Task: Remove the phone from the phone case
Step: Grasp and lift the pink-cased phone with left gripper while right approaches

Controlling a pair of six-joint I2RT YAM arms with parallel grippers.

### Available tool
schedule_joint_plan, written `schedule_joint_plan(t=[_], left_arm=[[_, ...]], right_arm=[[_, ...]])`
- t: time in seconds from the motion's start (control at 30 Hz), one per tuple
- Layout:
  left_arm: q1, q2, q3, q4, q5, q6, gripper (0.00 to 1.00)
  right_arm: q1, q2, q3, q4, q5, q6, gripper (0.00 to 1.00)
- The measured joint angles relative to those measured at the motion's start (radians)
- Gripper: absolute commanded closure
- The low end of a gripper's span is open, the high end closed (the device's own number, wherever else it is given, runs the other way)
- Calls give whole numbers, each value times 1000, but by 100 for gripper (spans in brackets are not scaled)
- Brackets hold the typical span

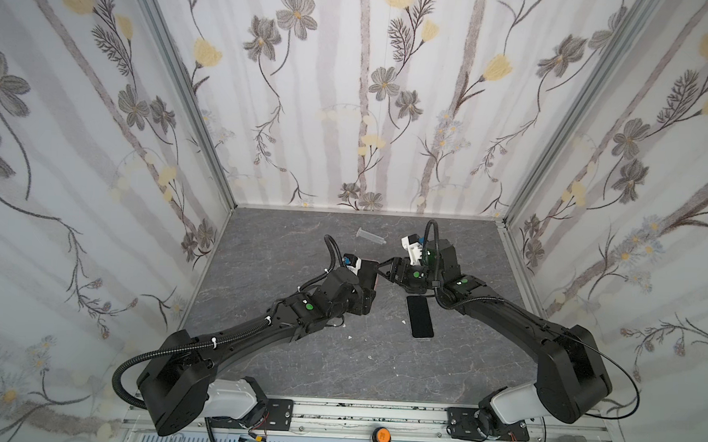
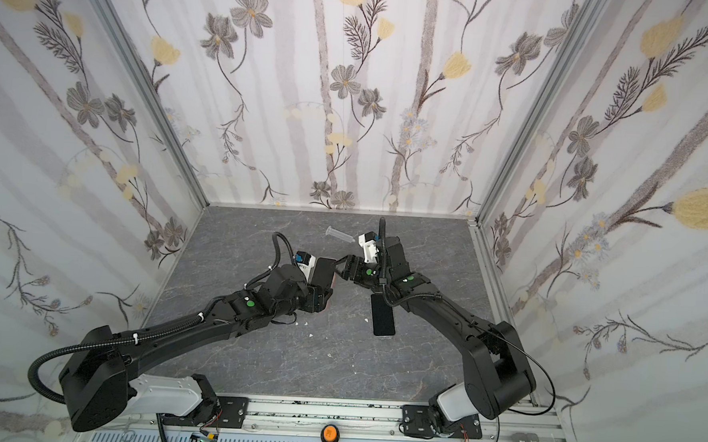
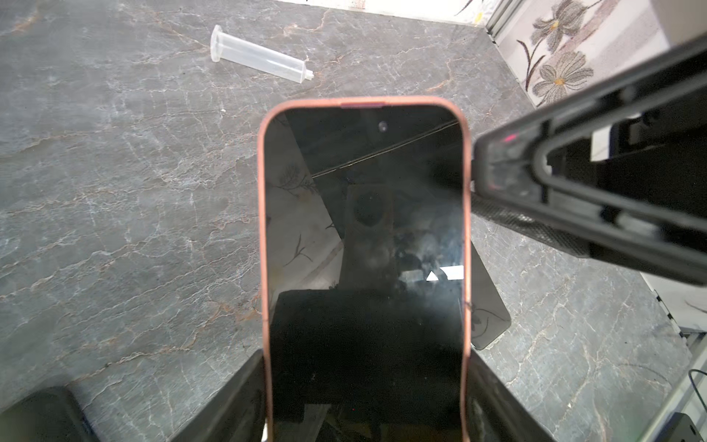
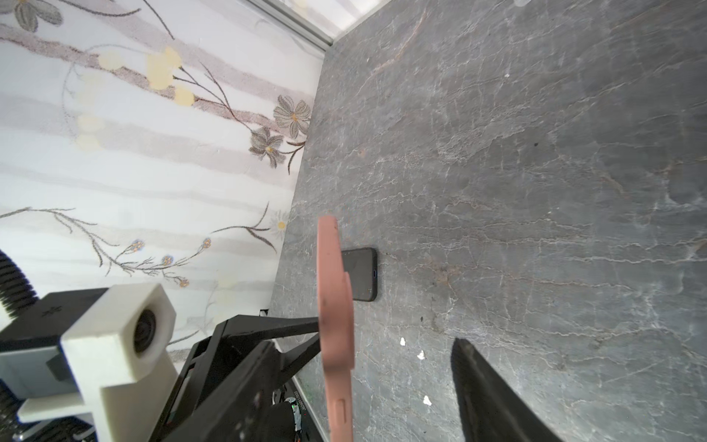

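The phone (image 3: pixel 363 229), its screen dark, sits in a pink phone case (image 3: pixel 262 229) and is held up off the table. My left gripper (image 3: pixel 365 367) is shut on the case's two long sides at its lower end. In both top views the cased phone (image 1: pixel 369 272) (image 2: pixel 324 272) stands at mid-table between the two arms. My right gripper (image 1: pixel 383 271) (image 4: pixel 386 333) is open, its jaws straddling one long edge of the case (image 4: pixel 334 306). Neither finger meets the case, and each finger (image 4: pixel 478 382) stands apart from it across a clear gap.
A bare black phone-shaped slab (image 1: pixel 420 317) (image 4: pixel 361 273) lies flat on the grey marbled table (image 1: pixel 295 352), just below the right gripper. A clear plastic syringe barrel (image 1: pixel 370 236) (image 3: pixel 262 57) lies near the back wall. Small white scraps (image 1: pixel 349 337) dot the table.
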Motion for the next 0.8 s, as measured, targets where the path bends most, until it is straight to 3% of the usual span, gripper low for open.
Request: schedule_joint_plan(t=[0.33, 0.63, 0.8], left_arm=[[-6, -5, -17, 31, 25, 26, 36], [-7, -8, -31, 39, 26, 26, 37], [-7, -26, -21, 44, 46, 25, 32]], right_arm=[[32, 64, 54, -16, -31, 5, 58], [32, 63, 55, -22, -27, 8, 75], [30, 48, 58, -23, -26, 9, 85]])
